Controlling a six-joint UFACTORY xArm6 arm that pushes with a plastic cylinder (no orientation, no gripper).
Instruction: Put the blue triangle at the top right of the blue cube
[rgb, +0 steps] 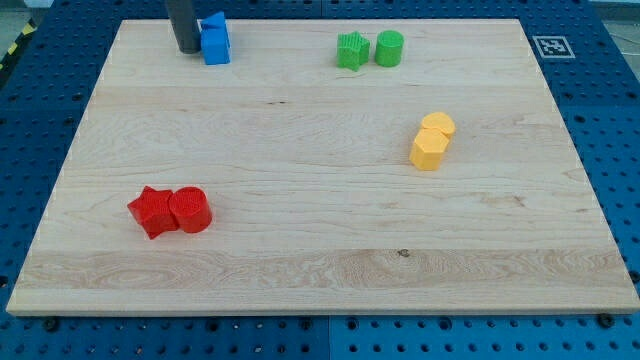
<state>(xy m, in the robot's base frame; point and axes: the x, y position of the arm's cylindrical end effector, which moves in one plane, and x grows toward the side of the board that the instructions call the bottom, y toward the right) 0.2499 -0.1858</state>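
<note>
Tip (188, 50) at the view's top left, touching the left side of the blue pair.
Blue cube (216, 46) and blue triangle (213, 23) touch, triangle just above the cube. No hand fitted, only a rod. Green, yellow and red pairs lie well apart on the surface (320, 280).

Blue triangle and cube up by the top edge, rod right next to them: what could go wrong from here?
1. The blue triangle and blue cube touch, so a push from my tip, just to their left in the view, may drag both along.
2. Both sit close to the board's top edge; an upward shove could send the triangle off the board.
3. The rod hides part of the pair's left side, so contact is hard to judge.
</note>
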